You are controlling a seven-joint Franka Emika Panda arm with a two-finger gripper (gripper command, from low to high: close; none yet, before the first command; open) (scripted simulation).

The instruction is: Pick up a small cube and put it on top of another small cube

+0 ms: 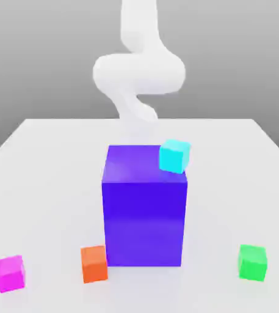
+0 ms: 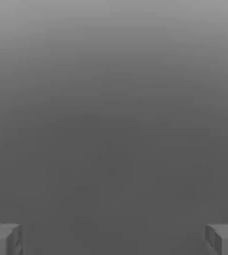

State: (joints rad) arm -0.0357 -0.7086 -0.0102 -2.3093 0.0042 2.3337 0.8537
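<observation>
Four small cubes: magenta-pink cube [image 1: 10, 273], orange cube [image 1: 94, 263], green cube [image 1: 252, 262], cyan cube [image 1: 174, 155].
Bench: pale bench [image 1: 44, 183] carried everything; the three low cubes sat on it along the near edge.
Purple block: big purple block [image 1: 144, 208] stood mid-bench, far taller than any cube.
Cyan cube spot: on the block's top, about midway along the edge toward the exterior view's right, looking slightly tilted. Can't tell if it was fully settled.
Task cube: magenta-pink one sat alone at the exterior view's far left, well apart from the block, nothing touching it. Open access from above.
Orange cube: just beside the block's front lower corner, maybe touching. Tight on that side for a grasp.
Green cube: far out on the exterior view's right, free all round.
Arm: white arm [image 1: 138, 67] rose behind the block, well above the cubes, nothing carried.
Fingers: gripper [image 2: 114, 239] spread wide, both tips at the hand view's edges, empty gap between, only grey backdrop ahead.
Why open: my read, pre-grasp stance, hand not yet aimed at any cube.
Progress: judged at the start; magenta-pink cube untouched.
Next move needs: swing down over the magenta-pink cube, straddle it square.
Risk: stacking target is small, so an off-centre release could topple it.
</observation>
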